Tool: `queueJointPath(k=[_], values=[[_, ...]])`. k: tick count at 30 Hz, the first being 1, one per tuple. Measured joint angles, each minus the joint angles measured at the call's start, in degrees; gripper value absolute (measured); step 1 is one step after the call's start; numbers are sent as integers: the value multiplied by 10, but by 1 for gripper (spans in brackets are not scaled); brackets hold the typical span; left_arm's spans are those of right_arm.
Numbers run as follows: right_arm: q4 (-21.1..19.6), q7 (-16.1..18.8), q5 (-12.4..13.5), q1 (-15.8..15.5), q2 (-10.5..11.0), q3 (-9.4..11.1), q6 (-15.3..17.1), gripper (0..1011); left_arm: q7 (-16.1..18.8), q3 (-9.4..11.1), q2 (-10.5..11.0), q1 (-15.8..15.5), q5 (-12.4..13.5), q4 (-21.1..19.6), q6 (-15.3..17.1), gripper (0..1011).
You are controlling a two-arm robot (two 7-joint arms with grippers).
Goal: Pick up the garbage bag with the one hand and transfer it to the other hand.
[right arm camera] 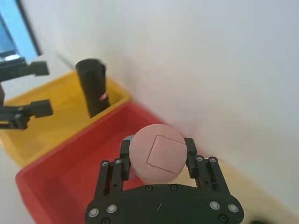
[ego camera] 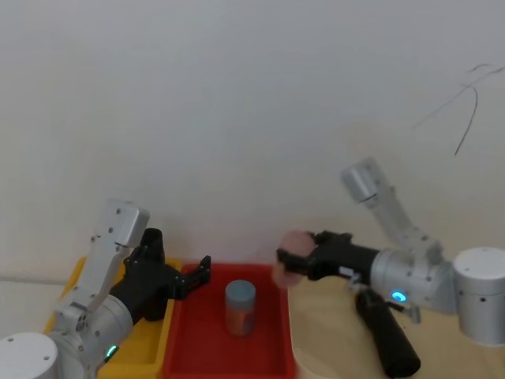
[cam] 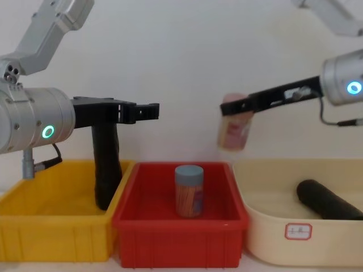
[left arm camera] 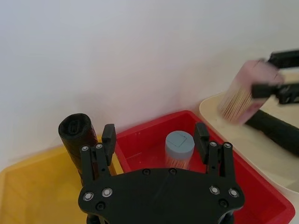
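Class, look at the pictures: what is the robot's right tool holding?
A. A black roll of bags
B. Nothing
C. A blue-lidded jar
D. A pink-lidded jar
D. The right tool is shut on the pink-lidded jar, held in the air above the bins; the blue-lidded jar stands in the red bin.

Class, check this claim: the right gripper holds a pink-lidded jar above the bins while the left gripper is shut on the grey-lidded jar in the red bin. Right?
Not quite. The left gripper is open and holds nothing, above the grey-lidded jar standing free in the red bin, as the chest view shows. The right gripper does hold the pink-lidded jar.
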Motion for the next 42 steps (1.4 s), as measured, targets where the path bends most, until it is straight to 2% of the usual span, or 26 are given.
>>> queueJointPath(k=[11,23,29,40,41,42], values=[[-86,-48,7,-39,45,49,19,663,0,0,0,0,0,0,0,1000],[-160,-85,4,-101,94,83,55,663,0,0,0,0,0,0,0,1000],[-176,-97,-1,-127,112,95,68,663,0,0,0,0,0,0,0,1000],[-167,-105,-8,-149,124,103,74,663,0,0,0,0,0,0,0,1000],[-165,-105,-9,-151,125,104,74,671,0,0,0,0,0,0,0,1000],[-164,-105,-9,-152,125,105,74,723,0,0,0,0,0,0,0,1000]])
